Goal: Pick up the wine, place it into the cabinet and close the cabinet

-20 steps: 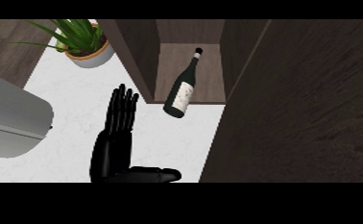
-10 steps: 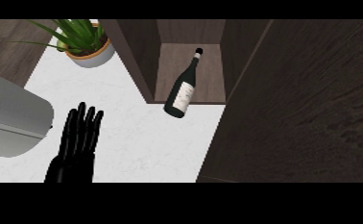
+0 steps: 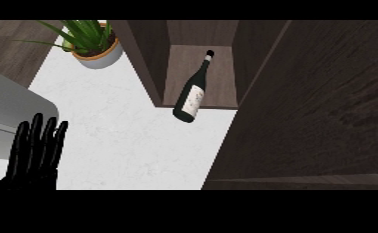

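Note:
The dark wine bottle (image 3: 193,92) with a pale label lies inside the open cabinet (image 3: 221,72). Its neck points toward the back wall and its base reaches just past the shelf's front edge. Nothing touches it. My left hand (image 3: 33,152) shows in the lower left corner over the white counter (image 3: 133,142), open with straight fingers pointing up, well apart from the bottle. The cabinet door (image 3: 310,107), a large dark wood panel, stands swung open and fills the right side of the view. My right hand does not show.
A potted green plant (image 3: 92,47) in a grey and orange pot sits at the back left of the counter. A grey rounded object (image 3: 18,104) lies at the left edge, just above my left hand.
My left hand has drawn back from the counter's middle to the lower left corner, away from the cabinet. The bottle and door have not moved.

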Controlling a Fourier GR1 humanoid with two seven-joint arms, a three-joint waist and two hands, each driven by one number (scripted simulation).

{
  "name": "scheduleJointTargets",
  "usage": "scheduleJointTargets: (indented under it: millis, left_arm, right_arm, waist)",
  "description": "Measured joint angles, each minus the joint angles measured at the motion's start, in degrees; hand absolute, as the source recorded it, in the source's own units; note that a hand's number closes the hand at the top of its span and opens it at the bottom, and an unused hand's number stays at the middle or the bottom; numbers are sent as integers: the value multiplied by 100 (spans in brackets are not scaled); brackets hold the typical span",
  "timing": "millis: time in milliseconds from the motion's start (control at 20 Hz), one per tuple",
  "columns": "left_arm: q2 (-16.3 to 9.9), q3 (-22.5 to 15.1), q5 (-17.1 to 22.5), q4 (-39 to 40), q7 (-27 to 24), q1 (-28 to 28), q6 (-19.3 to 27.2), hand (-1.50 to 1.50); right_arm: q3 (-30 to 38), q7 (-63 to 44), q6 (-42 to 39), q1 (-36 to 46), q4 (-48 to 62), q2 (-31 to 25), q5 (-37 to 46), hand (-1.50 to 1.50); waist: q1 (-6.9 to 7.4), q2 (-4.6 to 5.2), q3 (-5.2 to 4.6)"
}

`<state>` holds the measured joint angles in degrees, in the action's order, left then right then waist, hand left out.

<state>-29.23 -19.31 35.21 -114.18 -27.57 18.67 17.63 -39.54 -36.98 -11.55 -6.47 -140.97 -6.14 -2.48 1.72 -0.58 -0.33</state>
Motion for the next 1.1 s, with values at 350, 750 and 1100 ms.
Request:
scheduleJointTargets:
  millis: [350, 750, 1100]
  left_arm:
    - [-380, 595, 470, -112, -41, 341, -601, -150]
    - [-772, 1350, 1076, 8, -10, 475, -1368, -150]
    - [-963, 1785, 1417, 164, 59, 477, -1849, -150]
  right_arm:
    - [-735, -283, 1233, 1354, 574, 359, 164, 150]
    - [-762, -275, 2599, 3292, 1458, 292, -296, 150]
    - [-333, -124, 3458, 5467, 3181, 550, -1204, 150]
  waist:
    - [72, 14, -3]
    - [169, 52, 0]
    - [233, 74, 7]
